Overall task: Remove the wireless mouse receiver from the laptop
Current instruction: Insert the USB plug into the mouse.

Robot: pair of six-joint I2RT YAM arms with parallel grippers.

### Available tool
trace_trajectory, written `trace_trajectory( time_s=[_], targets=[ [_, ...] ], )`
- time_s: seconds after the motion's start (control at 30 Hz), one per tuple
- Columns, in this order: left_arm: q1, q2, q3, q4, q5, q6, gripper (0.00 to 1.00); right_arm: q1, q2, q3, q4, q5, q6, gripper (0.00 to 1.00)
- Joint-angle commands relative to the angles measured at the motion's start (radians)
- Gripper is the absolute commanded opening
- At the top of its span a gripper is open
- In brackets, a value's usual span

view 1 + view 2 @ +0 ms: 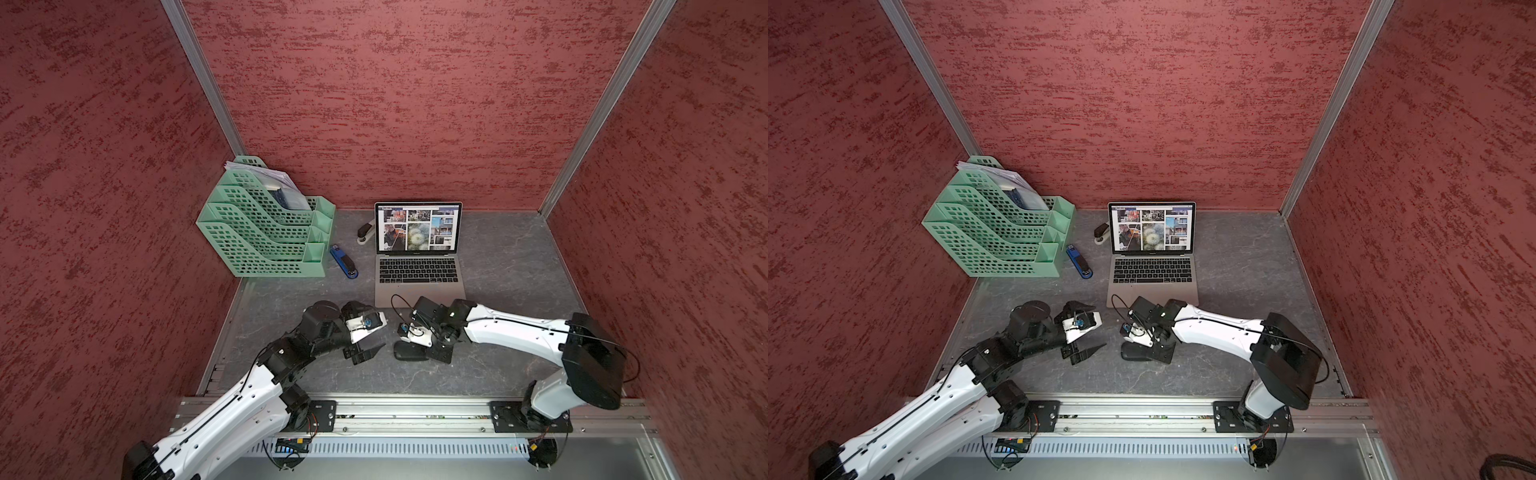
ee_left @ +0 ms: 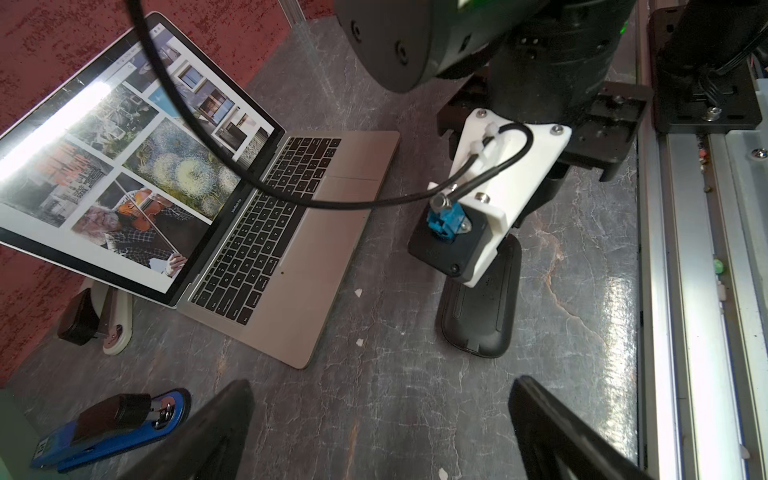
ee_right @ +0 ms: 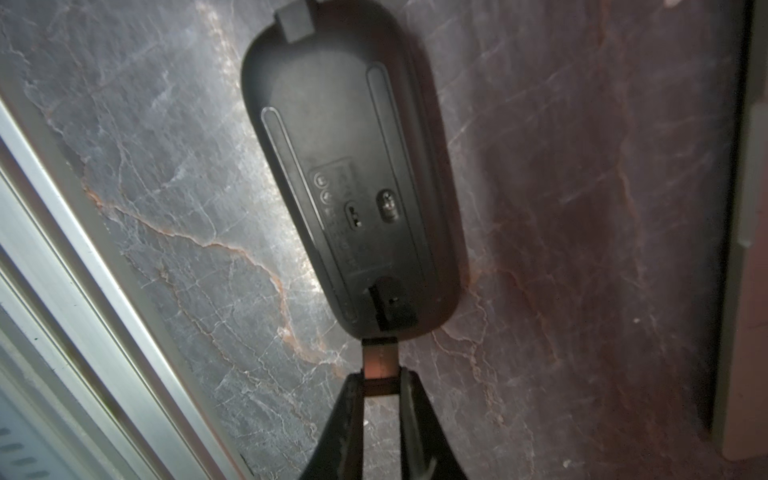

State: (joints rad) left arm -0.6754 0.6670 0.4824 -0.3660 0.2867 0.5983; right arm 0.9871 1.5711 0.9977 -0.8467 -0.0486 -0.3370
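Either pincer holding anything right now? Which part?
Right pincer grips the wireless mouse receiver by its dark cap end; the metal plug sticks out toward the upturned mouse. Left pincer is open, empty.

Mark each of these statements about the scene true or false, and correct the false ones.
1. The right gripper is shut on the wireless mouse receiver. True.
2. The receiver is plugged into the laptop. False: it sits between the right gripper's fingers, clear of the laptop and close to the edge of the mouse.
3. The left gripper is shut on the mouse. False: its jaws are wide open and hold nothing.
4. The mouse lies underside up on the table. True.
5. The laptop's lid is closed. False: it is open, and the screen shows a grid of photos.
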Motion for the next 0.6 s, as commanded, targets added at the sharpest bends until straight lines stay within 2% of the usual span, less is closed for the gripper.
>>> trace_trajectory(
  time_s=[0.0, 0.57],
  targets=[
    [-0.002, 0.003, -0.004, 0.011, 0.010, -0.009, 1.00, 0.007, 0.000, 0.034, -0.006, 0.001, -0.024, 0.00],
    [-0.003, 0.013, -0.006, 0.002, 0.027, 0.014, 1.00, 0.012, 0.048, 0.031, 0.037, -0.040, -0.178, 0.00]
  ],
)
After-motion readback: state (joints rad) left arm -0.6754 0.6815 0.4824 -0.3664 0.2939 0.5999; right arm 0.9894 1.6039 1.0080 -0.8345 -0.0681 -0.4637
